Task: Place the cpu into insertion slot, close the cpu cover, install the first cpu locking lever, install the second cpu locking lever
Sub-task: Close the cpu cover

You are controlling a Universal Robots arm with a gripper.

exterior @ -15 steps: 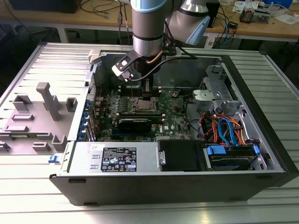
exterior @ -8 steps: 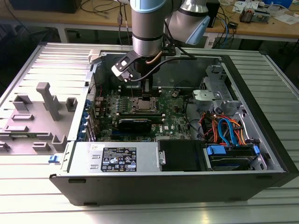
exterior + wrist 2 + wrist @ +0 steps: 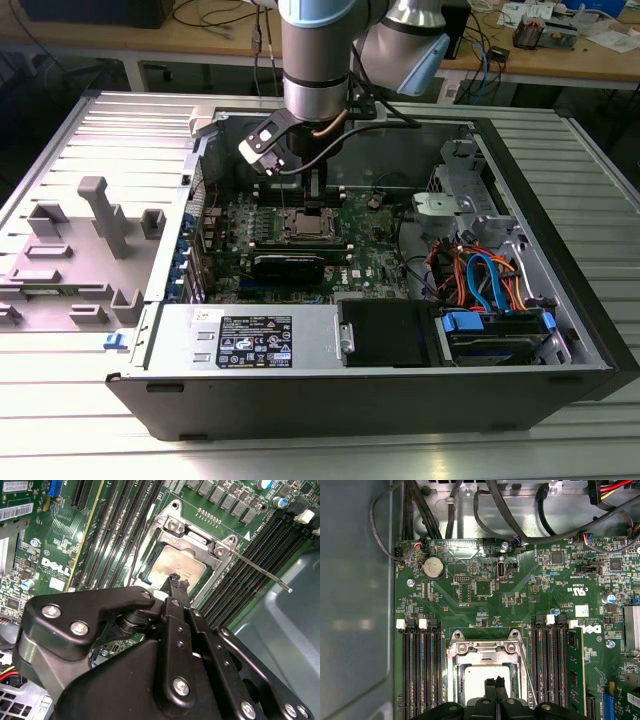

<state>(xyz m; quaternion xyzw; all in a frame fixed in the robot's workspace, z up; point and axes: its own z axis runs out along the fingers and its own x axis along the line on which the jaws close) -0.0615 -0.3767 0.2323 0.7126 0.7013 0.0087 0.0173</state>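
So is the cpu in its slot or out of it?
In. In the second wrist view the cpu lies flat, its silver top showing through the window of the cpu cover lowered around it.

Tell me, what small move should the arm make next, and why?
Probably shift the gripper toward the locking lever: the cpu already sits under the cpu cover, while that thin lever juts out over the memory slots, seemingly unlatched.
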